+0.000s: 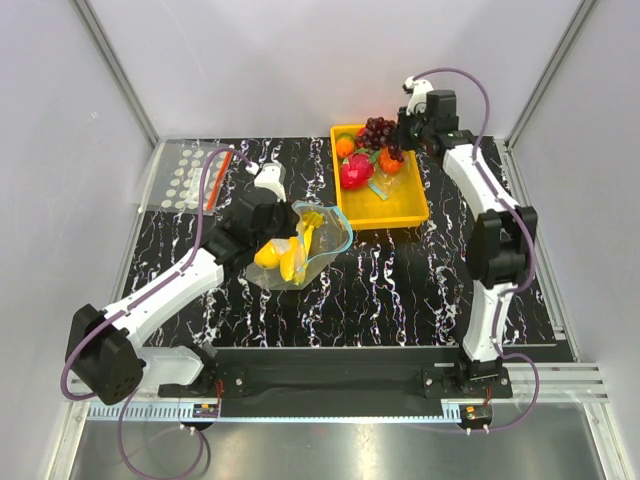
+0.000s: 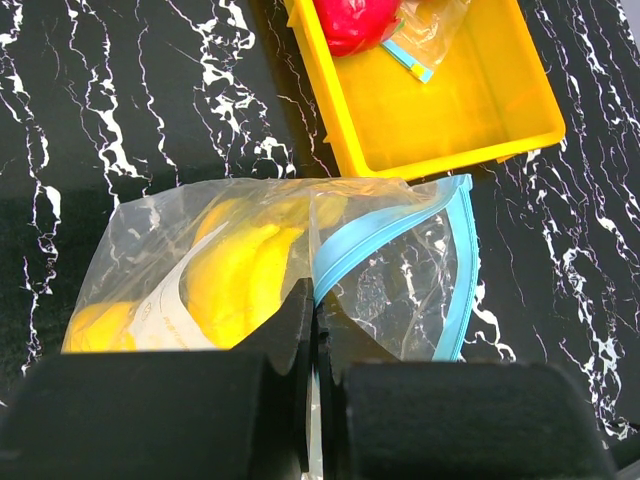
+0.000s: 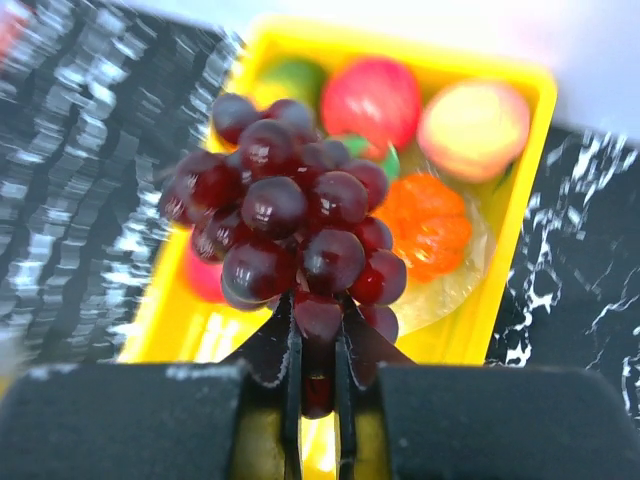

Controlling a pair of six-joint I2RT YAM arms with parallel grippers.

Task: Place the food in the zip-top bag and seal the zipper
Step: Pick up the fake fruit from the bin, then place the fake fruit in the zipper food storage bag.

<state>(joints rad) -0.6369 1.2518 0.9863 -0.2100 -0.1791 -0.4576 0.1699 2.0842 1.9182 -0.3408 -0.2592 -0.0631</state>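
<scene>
We clamp right gripper (image 3: 318,345) on light, knobbly purple grape bunch (image 3: 290,220); left gripper (image 2: 315,320) pinches floppy clear bag (image 2: 400,285) rim.

The left arm (image 1: 170,290) lay stretched toward the tray's (image 1: 390,222) near left corner, the left gripper (image 2: 315,312) pinched on the bag's (image 2: 400,290) edge. The right arm (image 1: 490,230) reached over the tray's far end, the right gripper (image 3: 318,335) clamped on the grapes (image 3: 290,230).
</scene>
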